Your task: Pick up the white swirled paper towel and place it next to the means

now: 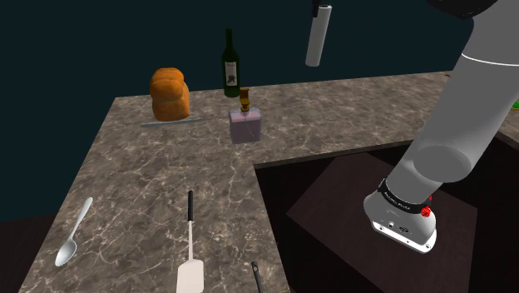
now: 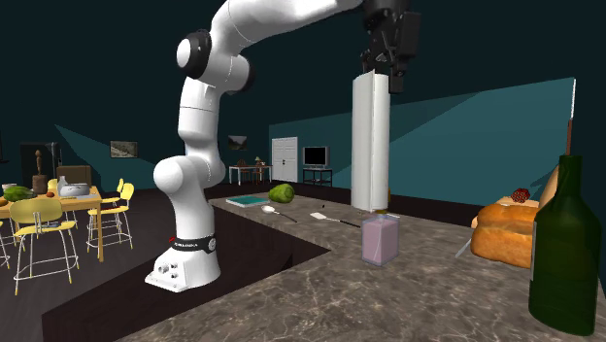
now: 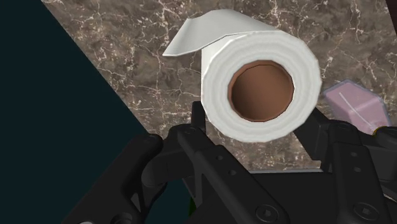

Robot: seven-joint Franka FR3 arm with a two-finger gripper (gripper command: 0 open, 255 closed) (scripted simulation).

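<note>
A white paper towel roll [image 1: 314, 37] with a brown core hangs upright high above the marble counter [image 1: 166, 166], and my gripper [image 1: 319, 8] is shut on its top end. In the second exterior view the roll [image 2: 370, 141] hangs from the gripper [image 2: 378, 74] straight above a small pinkish box-shaped bottle [image 2: 380, 240]. The wrist view looks down the roll [image 3: 259, 86], its loose sheet flaring out, with the black fingers [image 3: 198, 118] clasping it and the pinkish bottle [image 3: 356, 105] beside it below. That bottle [image 1: 245, 125] has a brown top.
A bread loaf [image 1: 169, 93] on a board and a dark green wine bottle [image 1: 230, 67] stand at the counter's back. A spoon [image 1: 73, 235] and a spatula [image 1: 190, 250] lie near the front. My base [image 1: 401, 225] stands in the dark recess [image 1: 333, 191] beside the counter.
</note>
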